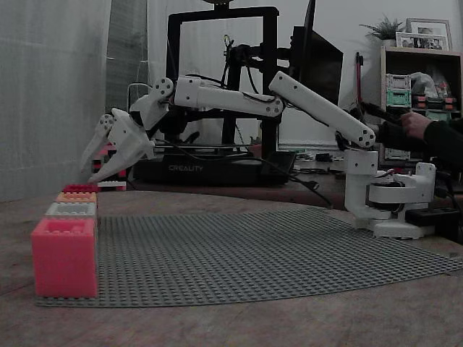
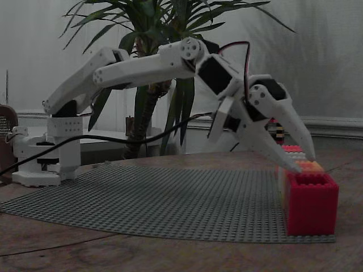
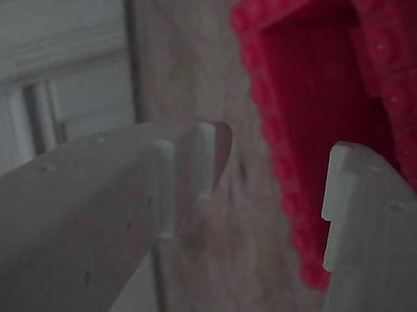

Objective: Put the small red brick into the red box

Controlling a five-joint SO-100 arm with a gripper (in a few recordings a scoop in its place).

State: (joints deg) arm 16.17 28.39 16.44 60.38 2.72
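Crimson red box (image 3: 316, 86) sat just beneath my hand (image 3: 267, 190), fingers apart, nothing between. Judged brick released; I'd lift straight up, avoiding rim.

Grey studded baseplate (image 1: 275, 249) covers centre of the wooden table (image 1: 239, 325) in both fixed views. Row of brick boxes along its left edge in a fixed view: pink-coral box (image 1: 64, 257) nearest, lower left of frame, then grey box (image 1: 71, 210), then orange box (image 1: 77, 196) behind it. Black 3D printer (image 1: 221, 94), "CREALITY" on its base, upper centre bkgd. Shelf unit (image 1: 423, 94) w/ picture frames and a small plant, upper right. Person's hand (image 1: 416, 124) and dark sleeve at right edge. Curtain (image 1: 54, 94) fills upper left. Other fixed view: big potted palm (image 2: 164, 22) top centre, against pale wall.
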